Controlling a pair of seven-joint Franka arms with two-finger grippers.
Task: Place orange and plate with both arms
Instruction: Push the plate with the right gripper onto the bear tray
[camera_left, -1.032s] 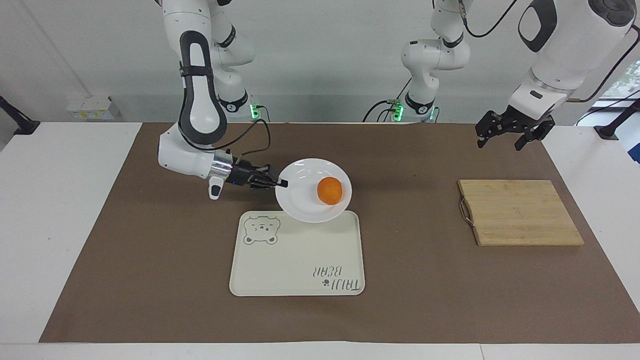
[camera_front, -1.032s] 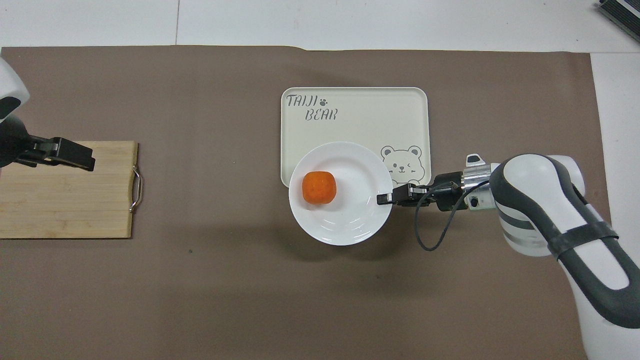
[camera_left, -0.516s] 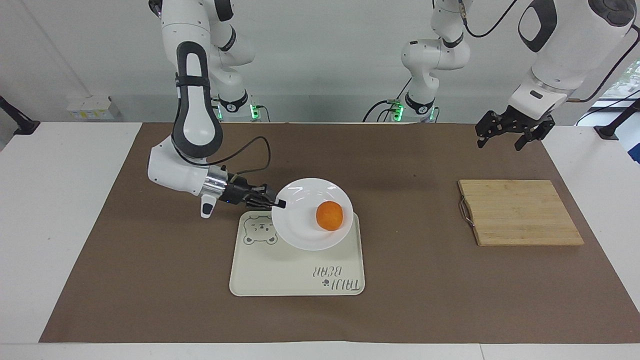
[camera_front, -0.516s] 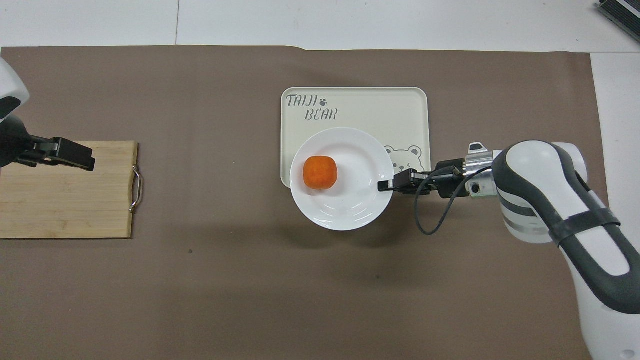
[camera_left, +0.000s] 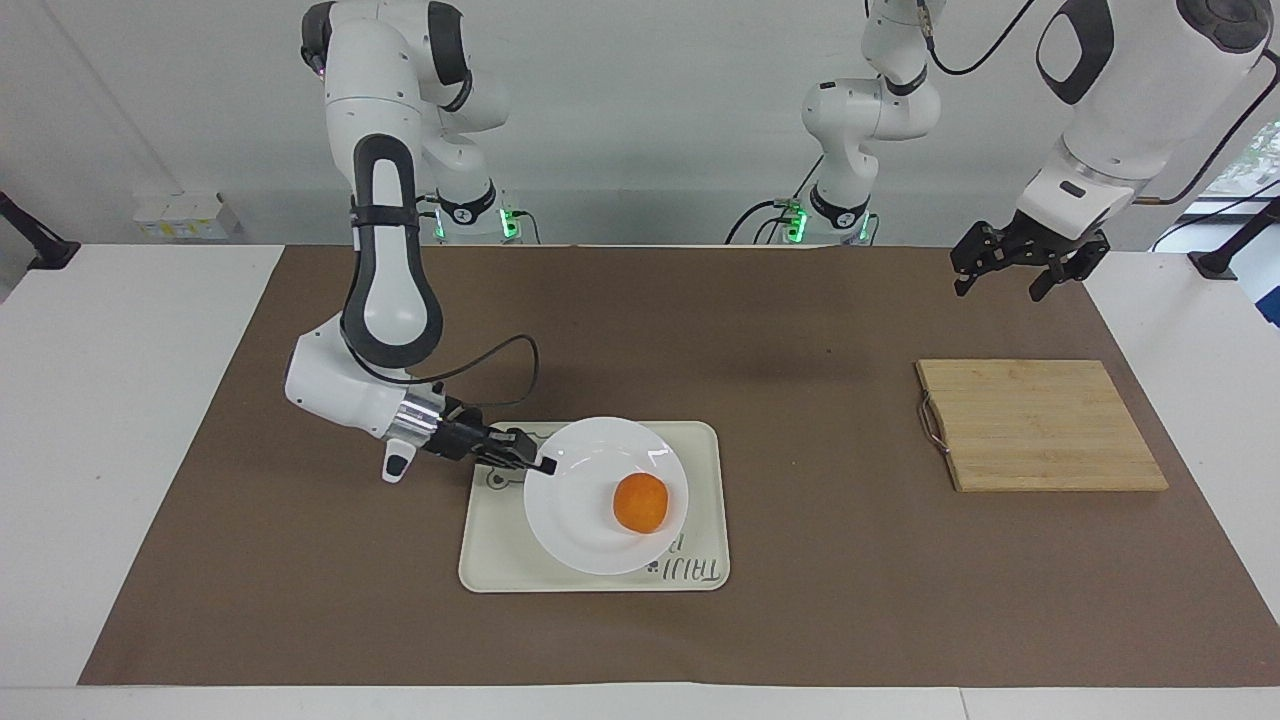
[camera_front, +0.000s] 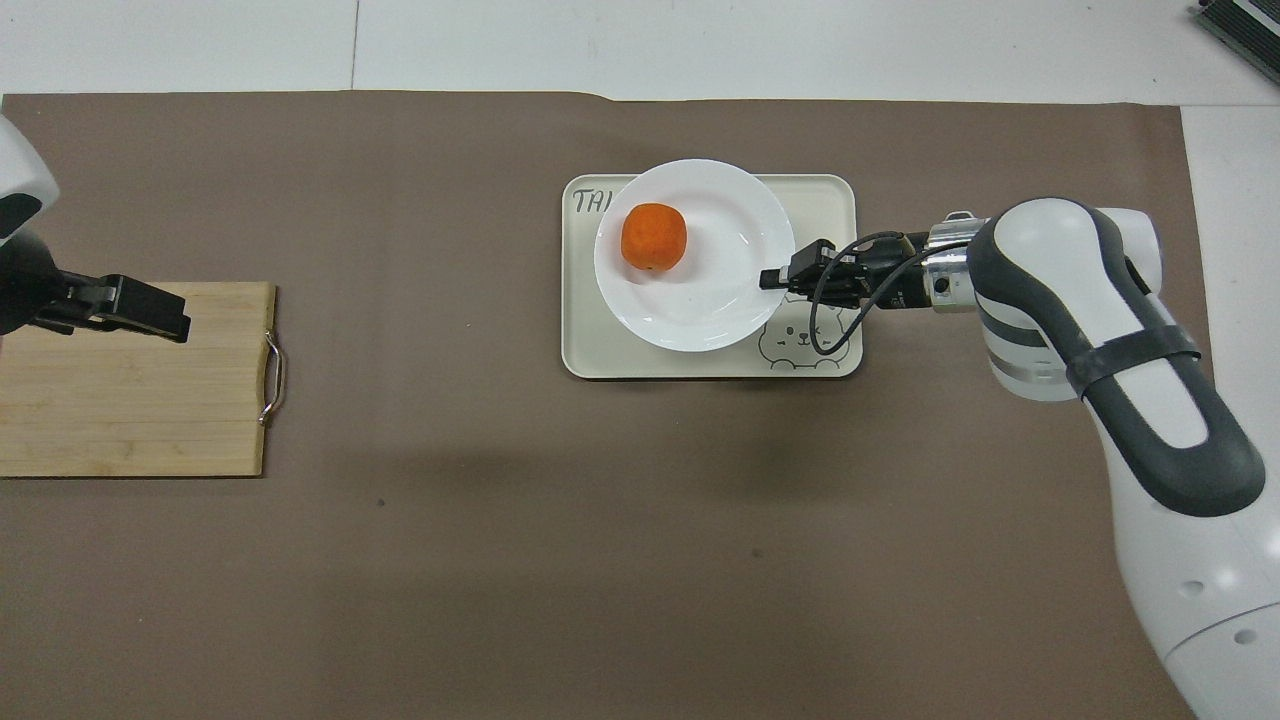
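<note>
The white plate (camera_left: 572, 515) (camera_front: 712, 292) hangs over the cream tray (camera_left: 482, 562) (camera_front: 700, 366), covering most of its lettering. The orange (camera_left: 640, 502) (camera_front: 653, 237) sits on the plate, off-centre toward the left arm's end. My right gripper (camera_left: 545, 465) (camera_front: 772, 279) is shut on the plate's rim at the side toward the right arm's end, reaching in low at a downward slant. My left gripper (camera_left: 998, 290) (camera_front: 170, 320) hangs open and empty, raised over the wooden cutting board (camera_left: 1040, 425) (camera_front: 130, 420).
The tray with the bear drawing lies mid-table on the brown mat (camera_left: 820, 560) (camera_front: 450, 560). The cutting board with its metal handle (camera_left: 930, 425) (camera_front: 272, 378) lies toward the left arm's end. White tabletop borders the mat at both ends.
My right arm has carried the plate with the orange away from the robots, from the mat beside the tray to over the tray. The left arm has not moved.
</note>
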